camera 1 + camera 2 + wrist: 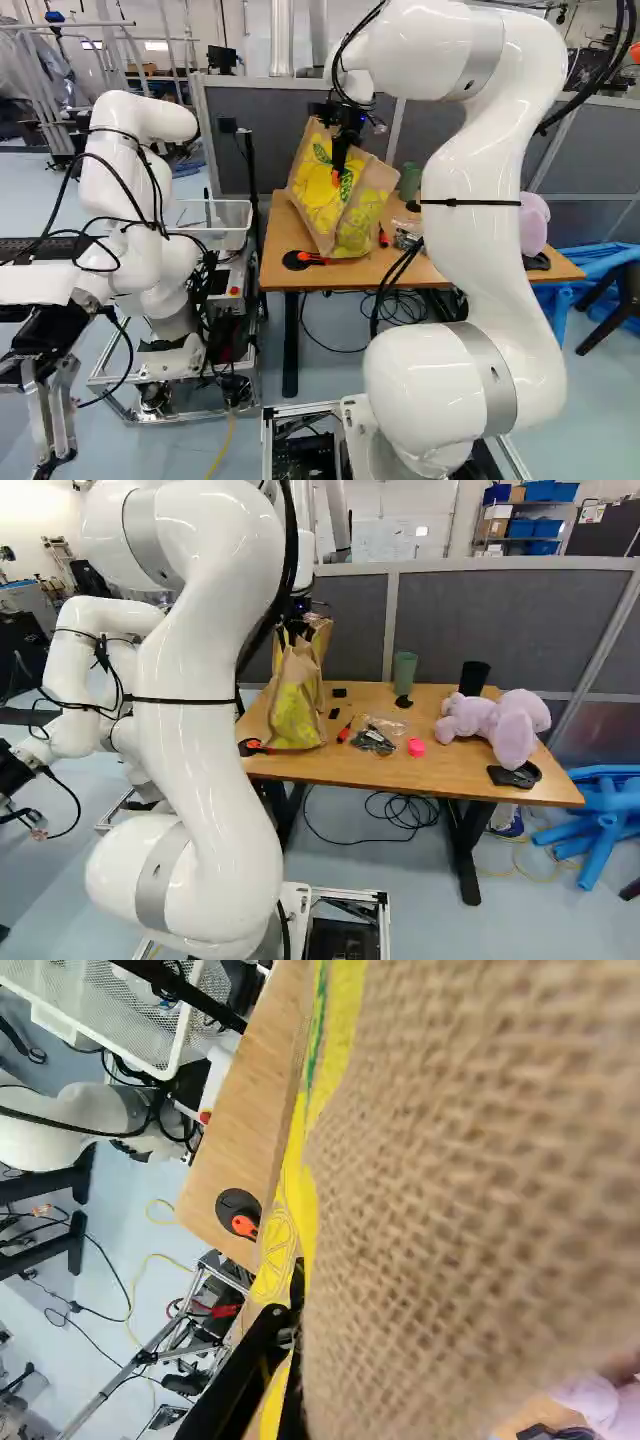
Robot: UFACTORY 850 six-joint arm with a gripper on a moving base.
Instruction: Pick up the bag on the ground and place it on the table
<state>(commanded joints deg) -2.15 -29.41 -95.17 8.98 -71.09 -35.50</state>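
On the wooden table (345, 760), toward its left end, the burlap bag (335, 205) stands on its base, mouth upward. Seen from the left base camera, its long axis slants from upper left to lower right; from the right base camera it looks nearly upright. Its yellow lemon print faces the base. The black gripper (338, 172) is clamped on the bag near its top, the cloth pinched between its fingers, with burlap bulging close beside them in the wrist view.

Just beside the bag's foot lies a round black tool with an orange handle (300, 260). Farther right sit a green tumbler (405, 670), a black cup (473, 678), a small pink object (416, 747) and a lilac plush toy (492, 720). Grey partitions (500, 620) rise behind; a black cable (400, 810) loops on the floor underneath. Blue tubing (605, 820) lies beyond the table's right end, and another robot (140, 200) stands to the left.
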